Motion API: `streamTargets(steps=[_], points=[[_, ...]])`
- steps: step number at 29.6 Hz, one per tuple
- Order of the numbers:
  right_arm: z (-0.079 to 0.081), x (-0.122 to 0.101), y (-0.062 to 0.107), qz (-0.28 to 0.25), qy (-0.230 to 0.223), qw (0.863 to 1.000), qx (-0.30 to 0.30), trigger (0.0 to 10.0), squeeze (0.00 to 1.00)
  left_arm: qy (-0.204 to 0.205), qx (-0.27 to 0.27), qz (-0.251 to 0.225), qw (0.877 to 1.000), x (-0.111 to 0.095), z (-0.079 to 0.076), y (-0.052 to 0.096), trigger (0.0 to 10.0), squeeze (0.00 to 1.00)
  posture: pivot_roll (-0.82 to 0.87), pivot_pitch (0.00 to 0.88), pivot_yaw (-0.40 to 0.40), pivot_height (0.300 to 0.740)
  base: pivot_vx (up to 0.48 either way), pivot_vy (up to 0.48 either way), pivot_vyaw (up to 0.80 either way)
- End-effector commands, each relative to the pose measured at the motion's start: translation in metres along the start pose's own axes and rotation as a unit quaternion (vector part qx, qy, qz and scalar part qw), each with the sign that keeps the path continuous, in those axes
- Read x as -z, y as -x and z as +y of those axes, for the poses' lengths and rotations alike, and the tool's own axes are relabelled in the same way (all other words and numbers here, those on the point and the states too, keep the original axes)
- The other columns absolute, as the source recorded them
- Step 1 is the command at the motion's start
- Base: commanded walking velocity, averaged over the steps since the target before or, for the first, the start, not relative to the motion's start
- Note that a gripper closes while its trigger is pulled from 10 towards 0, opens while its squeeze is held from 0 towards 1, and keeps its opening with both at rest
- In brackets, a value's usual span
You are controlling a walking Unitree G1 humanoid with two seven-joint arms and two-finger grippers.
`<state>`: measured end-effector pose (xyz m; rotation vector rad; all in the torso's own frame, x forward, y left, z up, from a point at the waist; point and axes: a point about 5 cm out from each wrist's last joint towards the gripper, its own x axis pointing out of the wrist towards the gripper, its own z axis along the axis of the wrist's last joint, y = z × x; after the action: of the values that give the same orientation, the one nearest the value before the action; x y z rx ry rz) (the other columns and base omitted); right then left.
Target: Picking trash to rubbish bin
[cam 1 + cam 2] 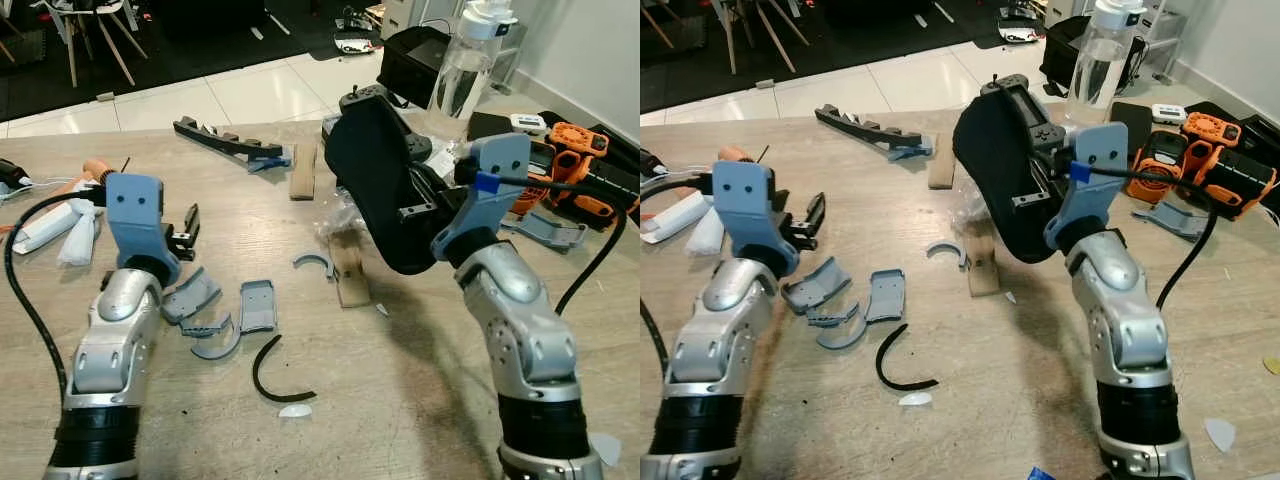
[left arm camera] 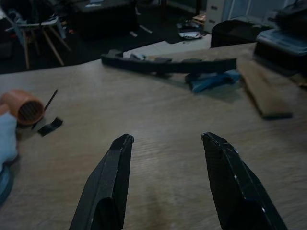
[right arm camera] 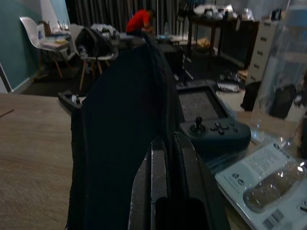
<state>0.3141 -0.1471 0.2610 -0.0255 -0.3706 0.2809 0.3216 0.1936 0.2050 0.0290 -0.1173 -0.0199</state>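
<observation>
Your right tool (image 1: 425, 195) is clamped on the floppy black fabric pouch (image 1: 375, 185), lifted above the wooden bench (image 1: 400, 380) for binning; left of it, your left tool (image 2: 168, 182) hovers apart, empty.

Both eye views are bright and evenly lit, sharp across the table (image 1: 420, 400). Soft shadows fall toward the camera beneath the black pouch (image 1: 375, 180) and both arms. The floor tiles (image 1: 250, 95) carry a pale sheen. Both wrist views are much dimmer and bluish; their backgrounds are soft, and the near fingers (image 2: 108, 187) are slightly blurred.
</observation>
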Motion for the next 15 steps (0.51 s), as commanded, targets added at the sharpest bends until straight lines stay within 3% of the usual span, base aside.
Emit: streamTargets(steps=[1,6,15], points=[[0.001,0.001,0.002,-0.009,0.003,1.0,0.0,10.0,0.0,0.011,0.004,0.005,1.0,0.003,-0.002,0.003,10.0,0.0,0.0,0.18,0.044,0.74,0.0,0.0,0.0],[0.004,0.008,0.005,-0.015,0.002,1.0,0.007,10.0,0.0,0.016,0.013,0.002,1.0,-0.001,-0.006,0.003,10.0,0.0,-0.01,0.186,0.046,0.74,0.0,0.0,0.0],[0.004,0.014,0.007,-0.029,0.007,0.999,0.026,10.0,0.0,0.013,0.041,-0.007,0.999,-0.009,-0.017,0.0,10.0,0.0,0.0,0.187,0.05,0.74,-0.285,0.0,0.0]])
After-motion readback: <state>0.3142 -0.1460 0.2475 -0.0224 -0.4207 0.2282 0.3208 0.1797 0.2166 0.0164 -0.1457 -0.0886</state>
